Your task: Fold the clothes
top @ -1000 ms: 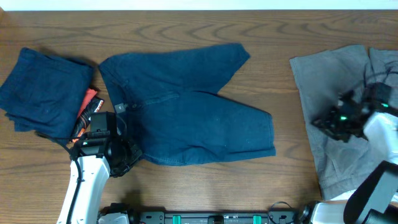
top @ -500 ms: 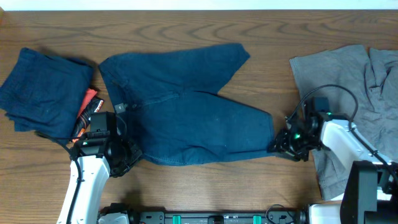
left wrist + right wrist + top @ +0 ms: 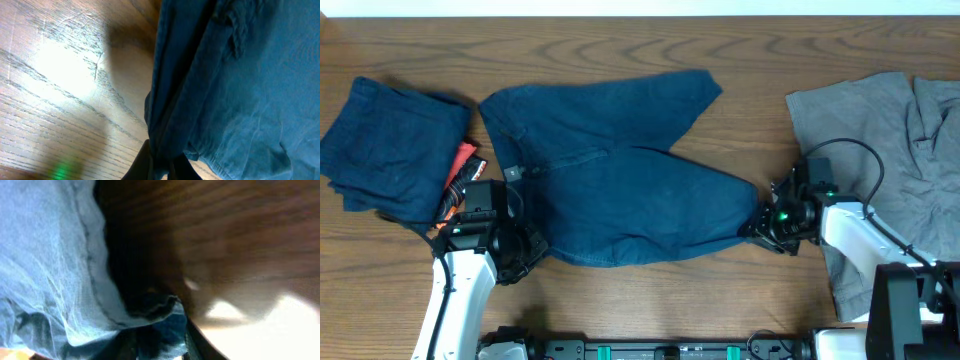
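Note:
A pair of navy-blue shorts [image 3: 620,190] lies spread flat in the middle of the table, waistband to the left, legs to the right. My left gripper [image 3: 527,250] is shut on the near waistband corner; in the left wrist view its dark fingers [image 3: 145,162] pinch a bunched fold of the shorts [image 3: 240,85]. My right gripper [image 3: 756,228] is at the near leg's hem, which is drawn to a point. In the right wrist view the gripper [image 3: 160,347] has the blue hem [image 3: 170,325] between its fingers. A folded stack of navy clothes [image 3: 390,145] sits at the far left.
A small orange-and-black striped item [image 3: 460,175] lies between the folded stack and the shorts, just beyond my left arm. A pile of grey garments [image 3: 880,140] covers the right side of the table, under and behind my right arm.
My right arm has swung left from over the grey pile to the shorts' near leg hem and is closing on it, gathering the hem corner. The left arm has not moved.

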